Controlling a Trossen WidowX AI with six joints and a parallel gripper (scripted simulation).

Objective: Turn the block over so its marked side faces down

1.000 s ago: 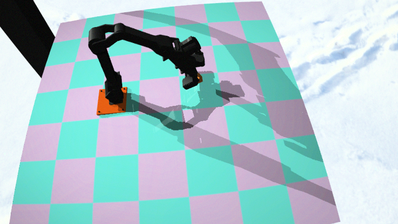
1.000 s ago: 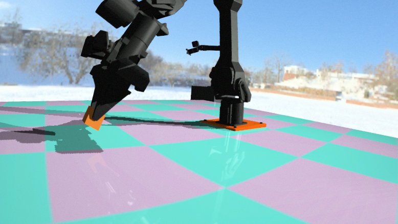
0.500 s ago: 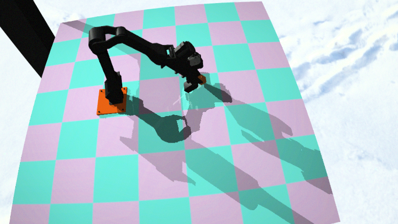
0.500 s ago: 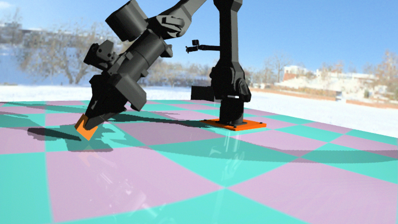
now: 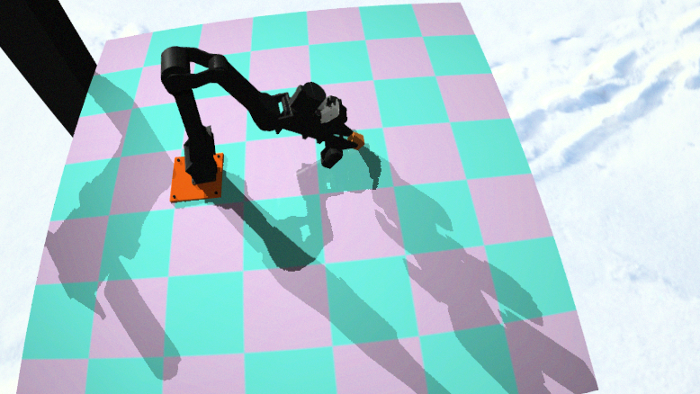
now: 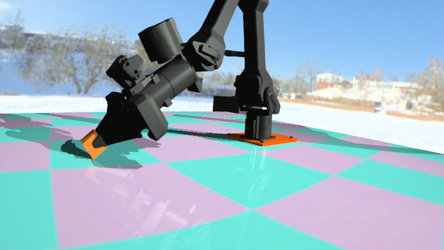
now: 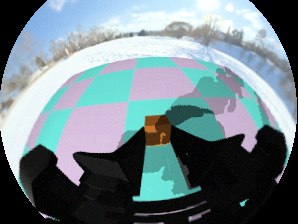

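My tool (image 5: pixel 351 138) (image 6: pixel 99 143) (image 7: pixel 157 134): angled downward, gripping the block
Block (image 5: pixel 357 140) (image 6: pixel 93 145) (image 7: pixel 157 130): orange, tilted, one corner lowest
Surface (image 5: pixel 283 313) (image 6: pixel 192 183) (image 7: pixel 102 122): turquoise-and-pink checks

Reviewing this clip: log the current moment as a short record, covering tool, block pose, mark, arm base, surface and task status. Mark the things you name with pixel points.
tool (image 5: pixel 359 140) (image 6: pixel 96 144) (image 7: pixel 157 131): closed on the block, pointing obliquely down
block (image 5: pixel 356 140) (image 6: pixel 92 146) (image 7: pixel 157 129): orange, tilted, one corner lowest
block touching table: cannot tell
mark: small figure on the face toward the wrist camera
arm base plate (image 5: pixel 182 188) (image 6: pixel 279 141): orange, flat
table surface (image 5: pixel 205 313) (image 6: pixel 198 186) (image 7: pixel 95 125): teal and pink checks
task status: unfinished; block tilted in the grip
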